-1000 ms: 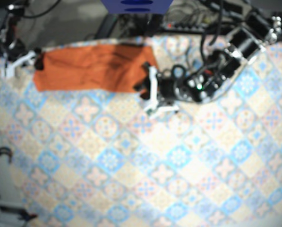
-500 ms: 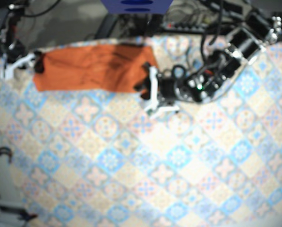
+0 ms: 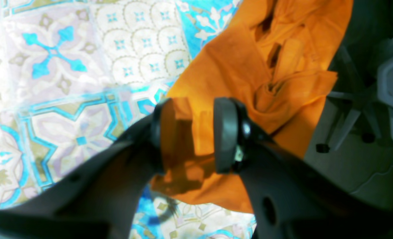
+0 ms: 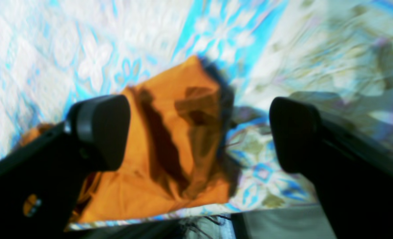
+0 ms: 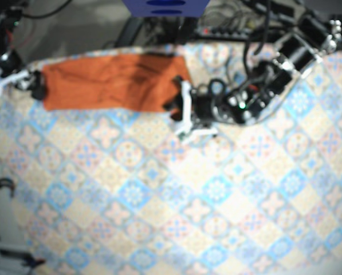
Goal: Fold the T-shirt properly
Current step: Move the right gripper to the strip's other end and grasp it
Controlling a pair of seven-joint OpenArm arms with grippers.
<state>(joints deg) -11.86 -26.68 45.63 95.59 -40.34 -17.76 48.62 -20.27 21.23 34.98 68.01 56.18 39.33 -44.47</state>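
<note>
The orange T-shirt [image 5: 110,81] lies folded into a long strip along the table's far left edge. My left gripper [image 5: 179,100] sits at the strip's right end. In the left wrist view its pads stand narrowly apart, and the T-shirt [image 3: 183,139] lies below the gap, with nothing held in my left gripper [image 3: 193,132]. My right gripper [image 5: 33,85] hovers just off the strip's left end. In the right wrist view my right gripper [image 4: 199,132] is wide open, and the shirt's corner [image 4: 176,146] lies flat on the cloth below the gap, touching neither finger.
A patterned blue and beige tablecloth [image 5: 205,200] covers the table. The shirt lies close to the far table edge [image 4: 189,215], with the floor beyond. Cables and equipment [image 5: 234,28] crowd the back, and a chair base [image 3: 352,126] stands past the edge.
My right gripper has drawn back to the left, off the shirt's left end, which now lies flat. The left arm and the shirt's right end have not moved.
</note>
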